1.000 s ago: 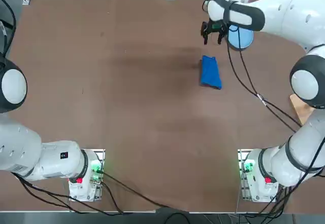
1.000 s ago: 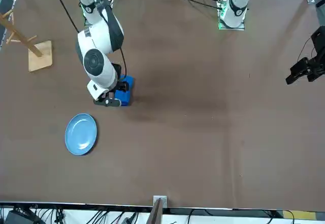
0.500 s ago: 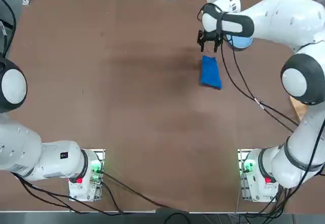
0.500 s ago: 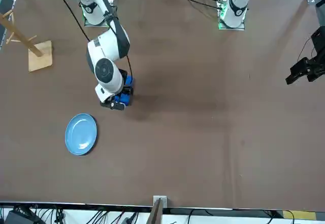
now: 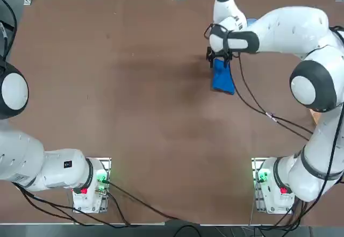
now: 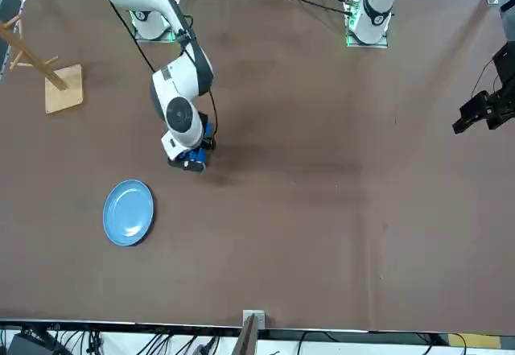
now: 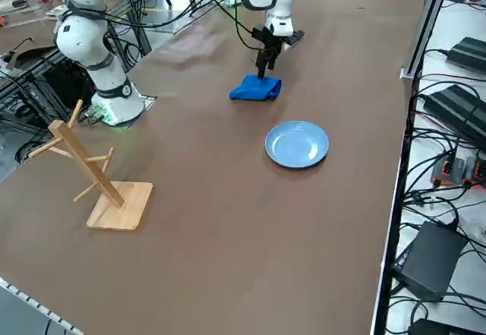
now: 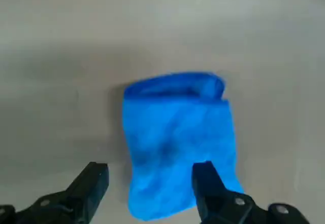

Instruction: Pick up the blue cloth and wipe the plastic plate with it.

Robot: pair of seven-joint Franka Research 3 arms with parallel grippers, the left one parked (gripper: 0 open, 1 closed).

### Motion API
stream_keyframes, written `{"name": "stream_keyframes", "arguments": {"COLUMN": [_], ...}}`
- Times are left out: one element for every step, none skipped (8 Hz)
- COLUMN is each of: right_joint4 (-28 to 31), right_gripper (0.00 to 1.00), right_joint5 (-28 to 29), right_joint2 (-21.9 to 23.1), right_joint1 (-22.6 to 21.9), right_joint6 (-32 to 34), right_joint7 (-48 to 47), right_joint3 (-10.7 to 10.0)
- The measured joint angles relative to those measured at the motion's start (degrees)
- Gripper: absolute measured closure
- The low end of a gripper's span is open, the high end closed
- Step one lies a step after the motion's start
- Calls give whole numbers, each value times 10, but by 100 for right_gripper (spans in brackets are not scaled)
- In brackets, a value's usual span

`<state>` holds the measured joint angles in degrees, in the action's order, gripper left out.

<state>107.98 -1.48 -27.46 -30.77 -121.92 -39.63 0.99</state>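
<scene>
Right wrist view: right gripper point(image 8: 150, 181) hangs with jaws released over one end of the cloth point(image 8: 177, 142) on the tabletop point(image 8: 61, 41).

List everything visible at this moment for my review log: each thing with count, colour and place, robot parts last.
blue cloth: one, deep royal blue, lying folded on the table, directly under the right gripper.
plastic plate: one, light sky blue, flat on the table, apart from the cloth, nearer the table's far edge from the robot.
wooden rack: one, light wood, pegged post on a square base, near the table edge on the robot's right.
table: one, brown, bearing everything.
right gripper: one, black fingers, open, over one end of the cloth, not yet holding it.
</scene>
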Motion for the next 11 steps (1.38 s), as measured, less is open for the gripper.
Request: {"name": "stream_keyframes", "arguments": {"right_joint4": [7,10,16,22,28,31,32,33,34,38,46], "right_gripper": [0,0,0,0,0,0,0,0,0,0,0], "right_joint5": [0,0,-4,-9,-13,-18,-20,-23,-28,-32,-35], "right_joint2": [0,0,1,1,1,1,1,1,0,0,-1], "right_joint1": [-15,-26,-31,-31,-31,-31,-30,-30,-29,-29,-28], "right_joint6": [-2,-2,-2,-3,-4,-5,-8,-13,-20,-34,-47], "right_joint7": [-9,-18,-23,-24,-24,-24,-24,-24,-24,-25,-25], "right_joint3": [-1,-1,-2,-3,-7,-10,-12,-12,-13,-13,-13]}}
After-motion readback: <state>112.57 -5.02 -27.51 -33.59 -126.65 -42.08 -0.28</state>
